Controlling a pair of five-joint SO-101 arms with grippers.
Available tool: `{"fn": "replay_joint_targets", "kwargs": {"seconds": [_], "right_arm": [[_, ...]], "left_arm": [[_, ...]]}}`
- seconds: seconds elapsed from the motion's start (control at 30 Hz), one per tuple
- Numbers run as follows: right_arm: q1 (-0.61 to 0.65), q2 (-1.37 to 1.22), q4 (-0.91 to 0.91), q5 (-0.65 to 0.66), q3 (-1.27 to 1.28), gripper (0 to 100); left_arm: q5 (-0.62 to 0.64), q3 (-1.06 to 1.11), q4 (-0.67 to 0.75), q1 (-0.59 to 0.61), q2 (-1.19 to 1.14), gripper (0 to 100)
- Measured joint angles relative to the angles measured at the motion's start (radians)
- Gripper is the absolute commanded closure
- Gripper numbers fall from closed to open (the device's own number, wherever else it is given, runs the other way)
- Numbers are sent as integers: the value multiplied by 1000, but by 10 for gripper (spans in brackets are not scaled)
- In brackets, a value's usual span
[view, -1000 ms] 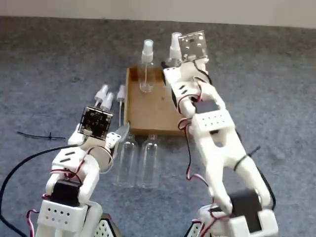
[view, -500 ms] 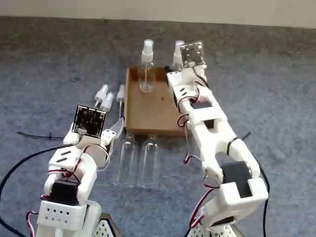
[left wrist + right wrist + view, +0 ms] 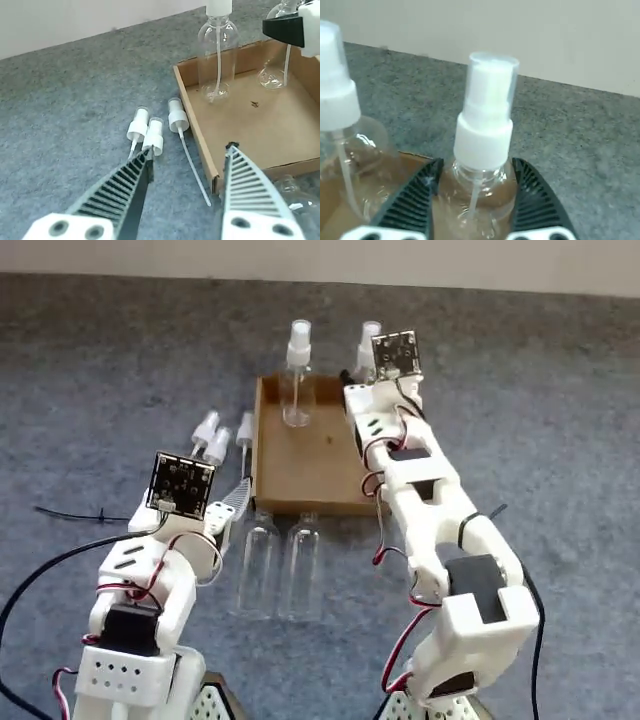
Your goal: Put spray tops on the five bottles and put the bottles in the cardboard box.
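Note:
A capped bottle (image 3: pixel 368 344) stands at the back right corner of the cardboard box (image 3: pixel 305 475); my right gripper (image 3: pixel 362 375) (image 3: pixel 477 167) is shut on that bottle (image 3: pixel 482 145) just below its spray top. Another capped bottle (image 3: pixel 297 380) (image 3: pixel 217 45) (image 3: pixel 340 130) stands at the box's back left. Two uncapped bottles (image 3: pixel 258 560) (image 3: pixel 302 560) lie side by side on the carpet before the box. Three loose spray tops (image 3: pixel 218 438) (image 3: pixel 154 136) lie left of the box. My left gripper (image 3: pixel 235 502) (image 3: pixel 189 152) hangs open above the box's near left corner, holding nothing.
Grey carpet (image 3: pixel 120 370) covers the table. A black cable tie (image 3: pixel 85 514) lies at the far left, and black cables run by the left arm's base. The near part of the box floor (image 3: pixel 250 115) is bare.
The right arm has lowered its capped bottle at the back right corner of the box. The left gripper barely moved, then stayed still.

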State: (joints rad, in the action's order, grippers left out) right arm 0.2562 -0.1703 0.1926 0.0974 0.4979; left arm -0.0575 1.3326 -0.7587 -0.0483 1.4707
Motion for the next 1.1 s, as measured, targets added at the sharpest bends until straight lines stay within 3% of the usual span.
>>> {"fn": "replay_joint_targets", "kwargs": {"seconds": [0.27,0.53,1.1], "right_arm": [[0,-17,8,-2,-9,981],[14,-17,8,-2,-9,817],[28,-18,-14,-2,-117,810]], "left_arm": [[0,0,0,0,0,787],[0,0,0,0,0,787],[0,14,0,0,0,787]]}}
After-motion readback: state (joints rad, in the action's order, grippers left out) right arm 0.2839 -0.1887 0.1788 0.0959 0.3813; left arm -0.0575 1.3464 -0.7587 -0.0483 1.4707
